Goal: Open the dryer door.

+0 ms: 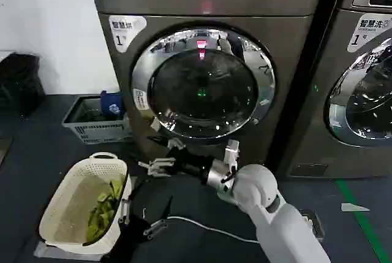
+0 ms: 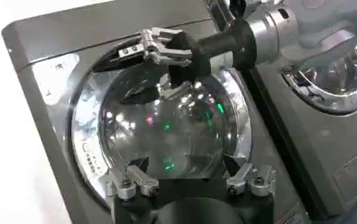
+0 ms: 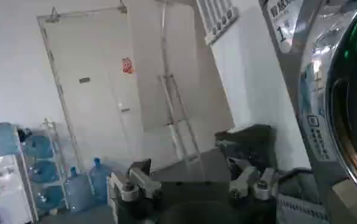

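The dryer door (image 1: 202, 85) is a large round door with a shiny chrome rim and dark domed glass, and it lies closed against the grey machine front. My right gripper (image 1: 157, 167) is open, pointing left just below the door's lower-left rim, and holds nothing. In the left wrist view that right gripper (image 2: 157, 49) hovers at the edge of the dryer door (image 2: 166, 122). My left gripper (image 1: 139, 219) hangs low near the floor, open and empty, facing the door; its fingers (image 2: 128, 182) stand wide apart. The right wrist view catches the door's rim (image 3: 325, 115) beside my open right gripper (image 3: 190, 179).
A white laundry basket (image 1: 58, 198) with green cloth sits on the floor at the left. A grey crate (image 1: 98, 119) stands behind it. A second machine (image 1: 361, 91) is at the right. A white cable (image 1: 202, 227) runs across the dark floor.
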Available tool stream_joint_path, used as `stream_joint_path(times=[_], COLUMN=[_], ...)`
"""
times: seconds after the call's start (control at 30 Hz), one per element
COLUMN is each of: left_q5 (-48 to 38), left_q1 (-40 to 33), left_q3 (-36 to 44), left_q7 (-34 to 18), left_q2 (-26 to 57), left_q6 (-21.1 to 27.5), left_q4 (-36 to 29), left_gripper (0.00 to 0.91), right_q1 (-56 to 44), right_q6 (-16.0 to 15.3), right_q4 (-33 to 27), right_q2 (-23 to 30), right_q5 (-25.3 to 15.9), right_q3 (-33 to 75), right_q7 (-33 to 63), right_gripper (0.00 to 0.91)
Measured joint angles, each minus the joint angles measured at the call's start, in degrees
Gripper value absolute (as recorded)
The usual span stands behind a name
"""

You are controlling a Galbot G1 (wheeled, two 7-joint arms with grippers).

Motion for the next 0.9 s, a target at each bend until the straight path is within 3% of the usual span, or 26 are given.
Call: stream_joint_path(times=[0.4,0.53,0.9], left_q5=[0.2,0.3,0.7], left_q1=[0.4,0.6,1.5], left_q3=[0.0,-0.1,-0.1], left_q7=[0.4,0.4,0.3], left_q2=[0.0,0.0,0.0], left_q6=[-0.7,-1.0,-1.7], left_q4=[-0.1,-0.1,-0.4], left_gripper=[0.907,0.907,0.907], right_q1=[-0.3,-0.1,1.2], right_q6=[8.6,13.1,20.1], right_q4=[-4.3,-6.2,-10.4], right_q2=[-1.3,-1.3,-0.9], right_q5=[-6.8,-9.4,-14.5], right_q3=[3.0,3.1,0.7], right_q7=[-1.1,0.7,5.2], right_gripper=[0.907,0.907,0.907])
